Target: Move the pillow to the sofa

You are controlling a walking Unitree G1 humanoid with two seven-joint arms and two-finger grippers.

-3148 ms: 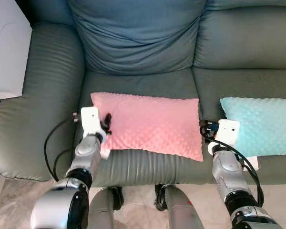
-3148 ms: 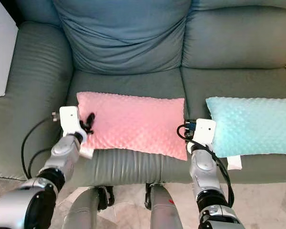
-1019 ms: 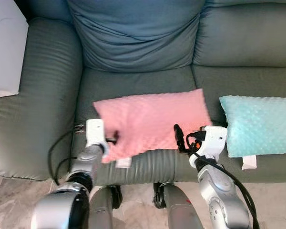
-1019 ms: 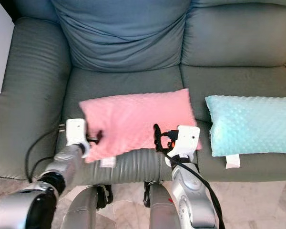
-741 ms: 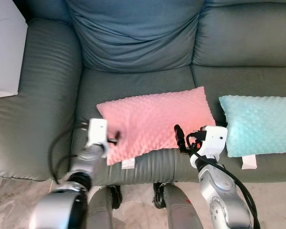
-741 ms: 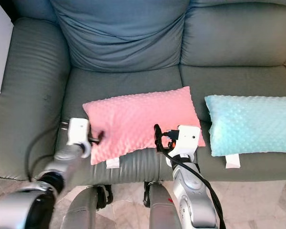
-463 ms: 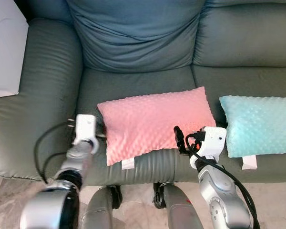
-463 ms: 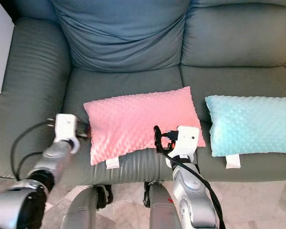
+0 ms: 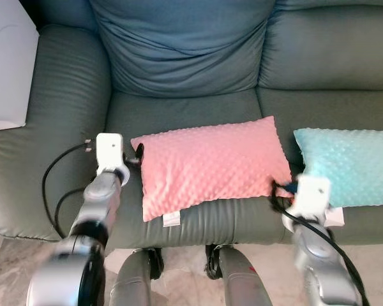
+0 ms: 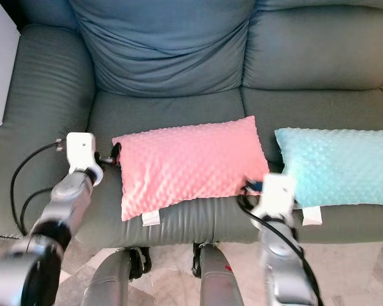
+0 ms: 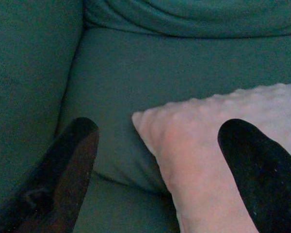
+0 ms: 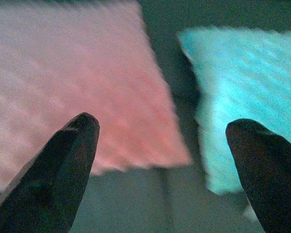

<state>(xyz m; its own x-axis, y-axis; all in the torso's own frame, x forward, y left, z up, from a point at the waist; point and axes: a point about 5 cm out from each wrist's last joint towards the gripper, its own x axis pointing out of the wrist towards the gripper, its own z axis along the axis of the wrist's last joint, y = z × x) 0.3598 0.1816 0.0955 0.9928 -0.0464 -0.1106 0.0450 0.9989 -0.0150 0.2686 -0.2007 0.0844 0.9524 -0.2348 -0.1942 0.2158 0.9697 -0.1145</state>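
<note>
The pink pillow (image 9: 210, 164) lies tilted on the grey sofa (image 9: 179, 111) seat cushion, a teal pillow (image 9: 348, 167) beside it. The left gripper (image 11: 160, 160), fingers spread and empty, sits at the pink pillow's far-left corner. The right gripper (image 12: 165, 160), also spread, hovers over the gap between the two pillows.

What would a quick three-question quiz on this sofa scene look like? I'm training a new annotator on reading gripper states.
1. True or false: the pink pillow lies on the sofa seat.
2. Which pillow lies nearer the robot's right: pink or turquoise pillow?
3. Is the left gripper (a) shut on the pillow, (b) open at its corner, (c) shut on a cable?

Key: 1 true. 2 turquoise. 3 b; the right gripper is open too.
</note>
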